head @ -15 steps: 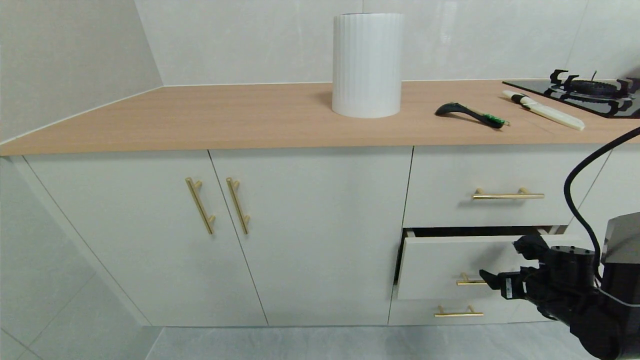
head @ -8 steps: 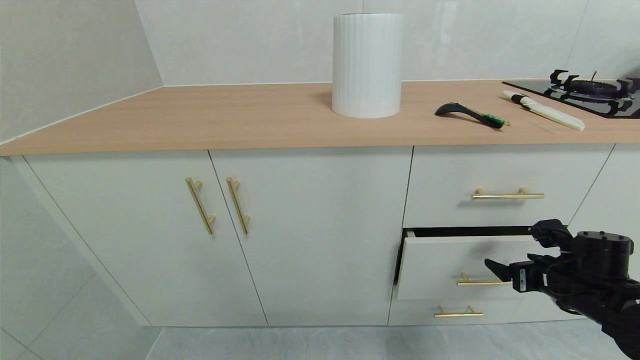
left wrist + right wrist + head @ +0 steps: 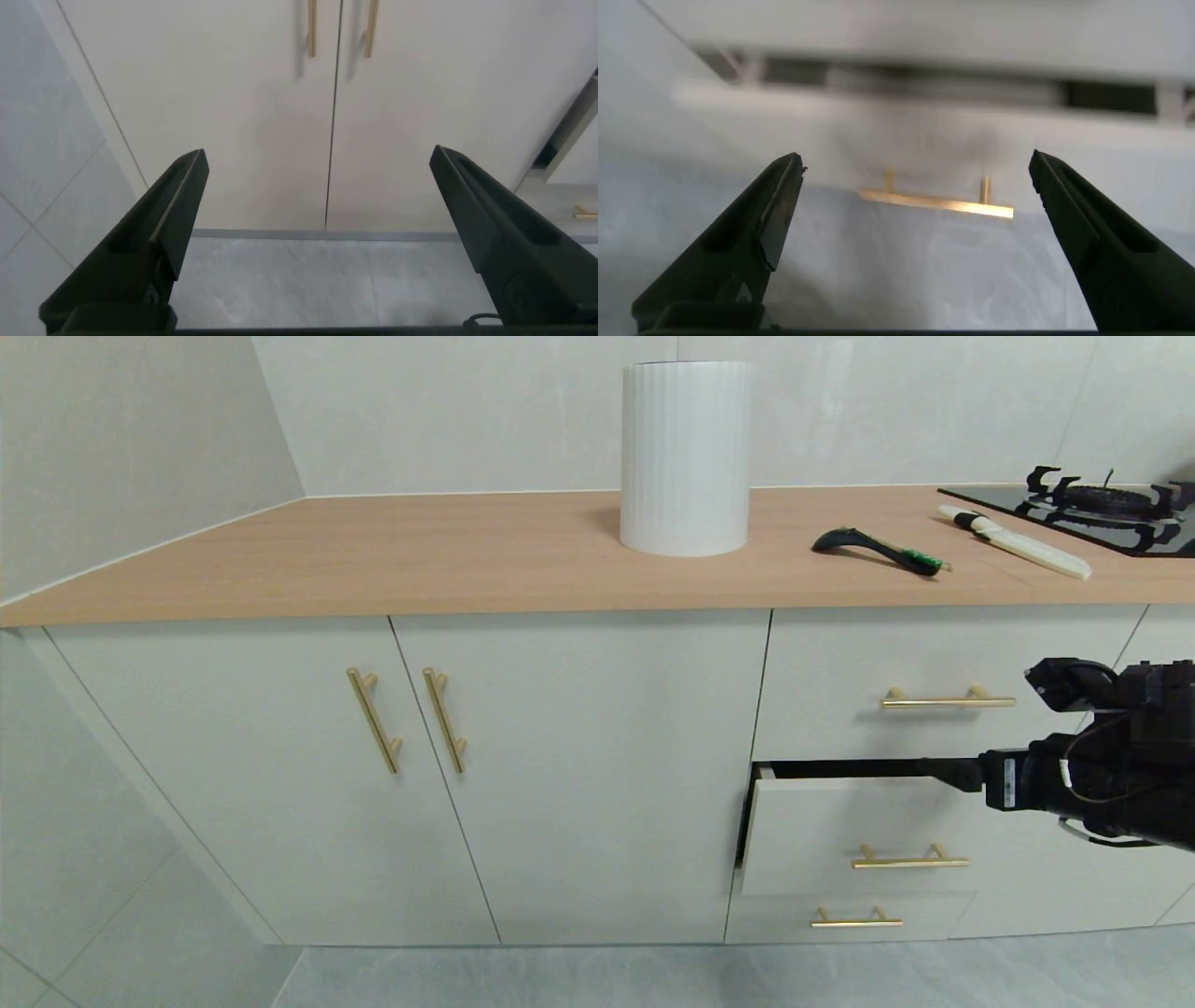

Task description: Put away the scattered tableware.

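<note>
Fingers (image 3: 766, 233) of the right gripper (image 3: 915, 173) stand wide apart and hold nothing, in front of the slightly open drawer (image 3: 840, 821). The left gripper (image 3: 318, 177) is spread too, low before the cabinet doors (image 3: 411, 775). We see a wooden counter (image 3: 420, 551) under pale tiled walls. Since one second ago, the right arm rose from the drawer handle (image 3: 910, 861) to the drawer's top edge. The black spoon (image 3: 878, 549) and the white knife (image 3: 1018, 543) lie on the counter, between the white ribbed container (image 3: 686, 457) and the stove (image 3: 1092, 504).

White cabinets (image 3: 579, 756), wood countertop (image 3: 420, 551), tiled walls (image 3: 448, 411)
</note>
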Available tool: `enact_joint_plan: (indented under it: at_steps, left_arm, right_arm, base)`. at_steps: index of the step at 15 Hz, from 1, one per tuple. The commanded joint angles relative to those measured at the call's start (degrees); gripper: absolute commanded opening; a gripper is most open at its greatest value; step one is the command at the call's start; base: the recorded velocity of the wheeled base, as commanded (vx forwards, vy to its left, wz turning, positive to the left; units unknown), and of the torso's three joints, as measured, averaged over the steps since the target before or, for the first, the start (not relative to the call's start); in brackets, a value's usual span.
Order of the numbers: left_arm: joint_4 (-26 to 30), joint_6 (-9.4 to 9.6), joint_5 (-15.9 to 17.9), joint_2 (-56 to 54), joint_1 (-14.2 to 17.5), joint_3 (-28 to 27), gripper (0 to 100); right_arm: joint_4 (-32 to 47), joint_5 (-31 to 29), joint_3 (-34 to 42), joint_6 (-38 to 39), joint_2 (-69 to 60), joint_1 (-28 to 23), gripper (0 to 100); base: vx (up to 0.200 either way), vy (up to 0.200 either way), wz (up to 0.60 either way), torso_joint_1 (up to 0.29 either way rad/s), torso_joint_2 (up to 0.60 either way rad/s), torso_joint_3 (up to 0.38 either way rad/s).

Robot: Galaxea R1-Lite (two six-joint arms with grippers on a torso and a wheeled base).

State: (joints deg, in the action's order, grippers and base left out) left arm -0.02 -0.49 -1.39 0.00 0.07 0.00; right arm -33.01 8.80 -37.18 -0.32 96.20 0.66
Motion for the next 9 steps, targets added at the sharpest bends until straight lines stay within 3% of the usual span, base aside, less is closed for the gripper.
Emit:
enact_joint_plan:
  at_steps: [1, 9]
  left_arm:
    - [-0.1, -0.04, 0.0, 0.0, 0.0, 0.0, 100]
    - [-0.1, -0.04, 0.0, 0.0, 0.0, 0.0, 100]
  right_arm:
    - [0.5, 0.0, -4.2, 0.0, 1.9, 0.0, 100]
    - [-2.1, -0.3, -7.6, -1.2, 12.3, -0.5, 100]
  base:
    - [0.0, 0.0, 0.0, 0.0, 0.0, 0.0]
    - [0.0, 0.0, 0.0, 0.0, 0.0, 0.0]
